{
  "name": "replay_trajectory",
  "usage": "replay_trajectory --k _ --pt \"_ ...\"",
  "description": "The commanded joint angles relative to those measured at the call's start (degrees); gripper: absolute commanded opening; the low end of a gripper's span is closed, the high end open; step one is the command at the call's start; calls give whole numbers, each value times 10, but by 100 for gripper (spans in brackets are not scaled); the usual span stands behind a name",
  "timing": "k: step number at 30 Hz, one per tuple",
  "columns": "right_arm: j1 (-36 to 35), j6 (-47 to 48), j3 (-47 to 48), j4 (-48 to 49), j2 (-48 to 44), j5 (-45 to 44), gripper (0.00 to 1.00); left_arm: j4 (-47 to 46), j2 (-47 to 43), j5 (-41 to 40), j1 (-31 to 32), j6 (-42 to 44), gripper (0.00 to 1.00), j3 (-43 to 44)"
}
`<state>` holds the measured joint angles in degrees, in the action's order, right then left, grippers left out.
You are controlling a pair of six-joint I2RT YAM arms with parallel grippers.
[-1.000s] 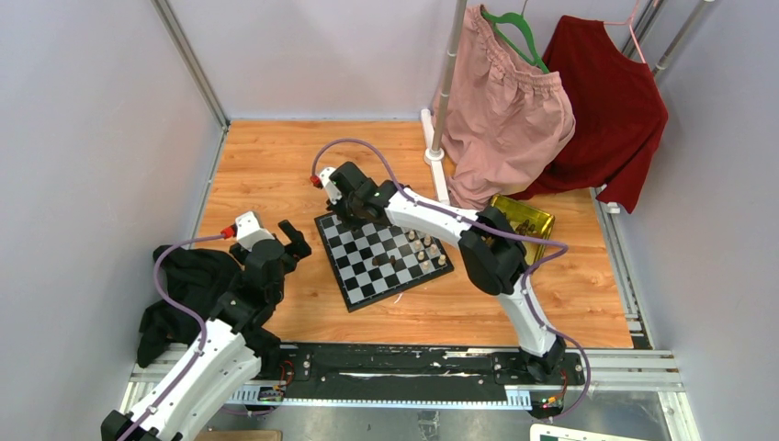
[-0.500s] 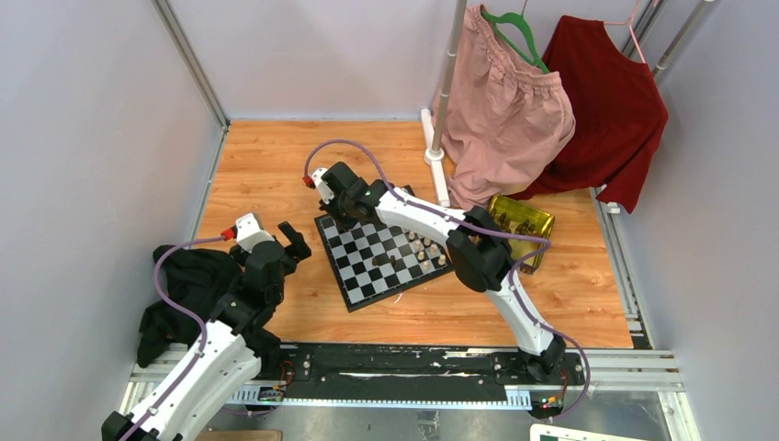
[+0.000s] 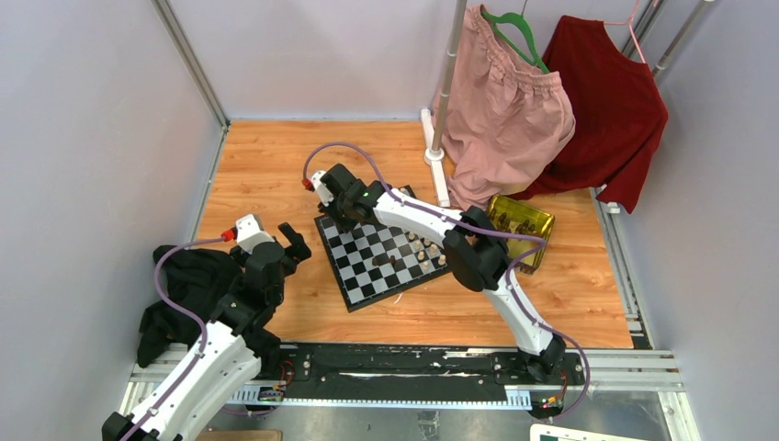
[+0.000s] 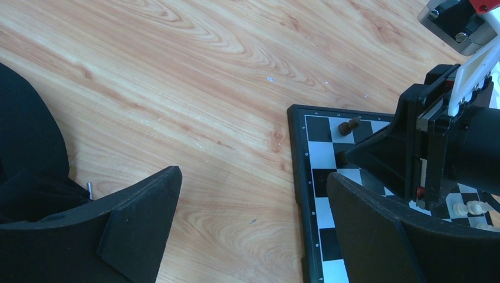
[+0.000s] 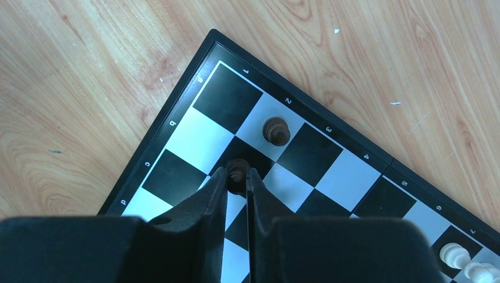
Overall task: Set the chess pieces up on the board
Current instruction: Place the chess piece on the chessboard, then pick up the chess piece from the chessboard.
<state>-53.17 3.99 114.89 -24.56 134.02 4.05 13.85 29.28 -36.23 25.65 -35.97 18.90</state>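
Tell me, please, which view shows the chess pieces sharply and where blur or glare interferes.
Right wrist view: board and dark pawn sharp, right gripper soft near the lens. Left wrist view: left gripper is two blurred black masses. Top view: pieces too tiny to read; gold tray gleams.

One board; one gold tray; two hanging garments; one black cloth

From my remote seat, the top camera looks down from behind both arm bases over the whole desk. The left wrist camera peers low and forward past the left tool; the right wrist's hangs close above the board. All three share that board's corner.
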Motion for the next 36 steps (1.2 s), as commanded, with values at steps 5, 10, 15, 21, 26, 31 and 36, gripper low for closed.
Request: replay_trajectory --k 5,10,15,21,26,31,36 --pt "-11 16 -7 -8 -15 1 43 -3 -3 -4 4 -1 100 1" --pt "-15 21 -29 -6 -51 -3 43 15 -3 -7 4 -2 100 15" --pt "-26 18 -97 -5 -117 -24 43 39 -12 -16 4 0 100 27" --pt "-36 -4 -246 23 -236 -40 41 53 -25 -18 4 1 100 29" --pt "-45 -18 -349 46 -297 -66 40 55 -23 -13 4 -1 100 30" --pt "-52 -30 -403 61 -317 -69 39 52 -20 -11 4 -1 100 30" --pt "-55 -36 -419 73 -311 -66 38 50 -18 -11 4 1 100 29"
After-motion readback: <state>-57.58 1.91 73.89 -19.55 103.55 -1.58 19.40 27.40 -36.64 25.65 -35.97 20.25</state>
